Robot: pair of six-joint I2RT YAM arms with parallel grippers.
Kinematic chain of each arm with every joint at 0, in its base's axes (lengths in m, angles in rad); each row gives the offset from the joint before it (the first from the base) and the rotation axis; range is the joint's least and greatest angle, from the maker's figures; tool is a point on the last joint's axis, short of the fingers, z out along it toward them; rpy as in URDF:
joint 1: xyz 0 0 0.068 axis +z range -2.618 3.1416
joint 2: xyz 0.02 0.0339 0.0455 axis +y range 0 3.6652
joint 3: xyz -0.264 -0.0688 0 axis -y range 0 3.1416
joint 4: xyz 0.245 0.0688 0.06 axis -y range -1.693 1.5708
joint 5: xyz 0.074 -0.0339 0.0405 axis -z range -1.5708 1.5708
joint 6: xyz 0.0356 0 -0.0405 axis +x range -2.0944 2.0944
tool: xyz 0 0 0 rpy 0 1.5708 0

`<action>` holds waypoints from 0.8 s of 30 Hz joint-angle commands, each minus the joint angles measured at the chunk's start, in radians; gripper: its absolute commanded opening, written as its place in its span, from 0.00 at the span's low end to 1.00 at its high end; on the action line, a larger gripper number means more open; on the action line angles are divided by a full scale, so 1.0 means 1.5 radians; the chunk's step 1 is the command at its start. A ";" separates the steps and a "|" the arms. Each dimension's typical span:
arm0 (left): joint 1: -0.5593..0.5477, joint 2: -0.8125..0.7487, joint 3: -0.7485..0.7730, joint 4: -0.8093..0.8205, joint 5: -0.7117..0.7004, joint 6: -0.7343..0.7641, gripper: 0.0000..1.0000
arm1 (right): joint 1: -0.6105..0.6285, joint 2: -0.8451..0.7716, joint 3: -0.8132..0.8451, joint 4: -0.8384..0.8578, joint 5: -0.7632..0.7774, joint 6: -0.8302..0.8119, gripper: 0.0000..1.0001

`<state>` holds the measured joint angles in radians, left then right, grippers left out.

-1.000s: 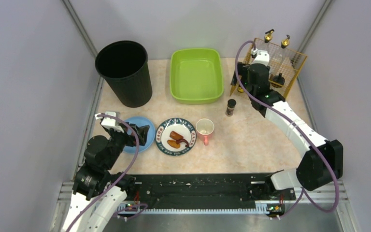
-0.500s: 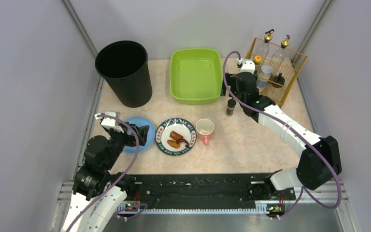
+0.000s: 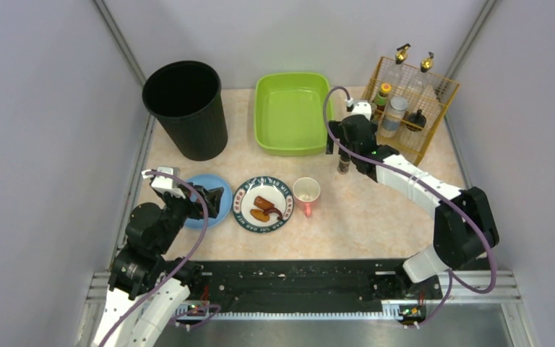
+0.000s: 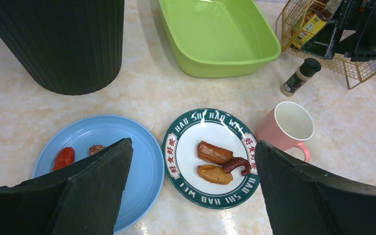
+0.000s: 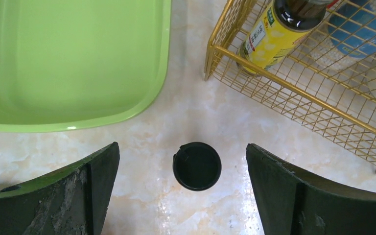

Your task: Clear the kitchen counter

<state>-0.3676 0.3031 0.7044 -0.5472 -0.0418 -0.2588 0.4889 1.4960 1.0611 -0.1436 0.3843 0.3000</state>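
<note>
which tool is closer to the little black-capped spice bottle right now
Right. The right tool hovers just above the spice bottle, open, with a finger on each side of its cap. The left tool is far off to the left, open over the blue plate.

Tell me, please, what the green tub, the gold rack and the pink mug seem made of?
Green tub: probably plastic, smooth, glossy, rounded moulded corners.
Gold rack: thin metal wire in a grid, shiny gold coating.
Pink mug: likely glazed ceramic, thick rim, white inside; plastic possible.
</note>
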 commanded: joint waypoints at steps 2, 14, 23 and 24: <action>-0.001 -0.003 0.000 0.022 0.006 0.007 0.99 | 0.010 0.024 -0.006 0.017 0.017 0.011 0.98; -0.001 -0.003 -0.002 0.021 0.007 0.007 0.99 | 0.010 0.062 -0.005 0.026 0.019 0.012 0.91; -0.001 -0.003 -0.002 0.022 0.005 0.008 0.99 | 0.010 0.075 -0.011 0.038 0.028 0.010 0.81; 0.000 -0.003 -0.002 0.022 0.005 0.008 0.99 | 0.010 0.078 -0.010 0.039 0.029 0.008 0.79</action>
<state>-0.3676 0.3031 0.7044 -0.5468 -0.0418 -0.2588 0.4889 1.6001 1.0534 -0.1364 0.4004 0.3004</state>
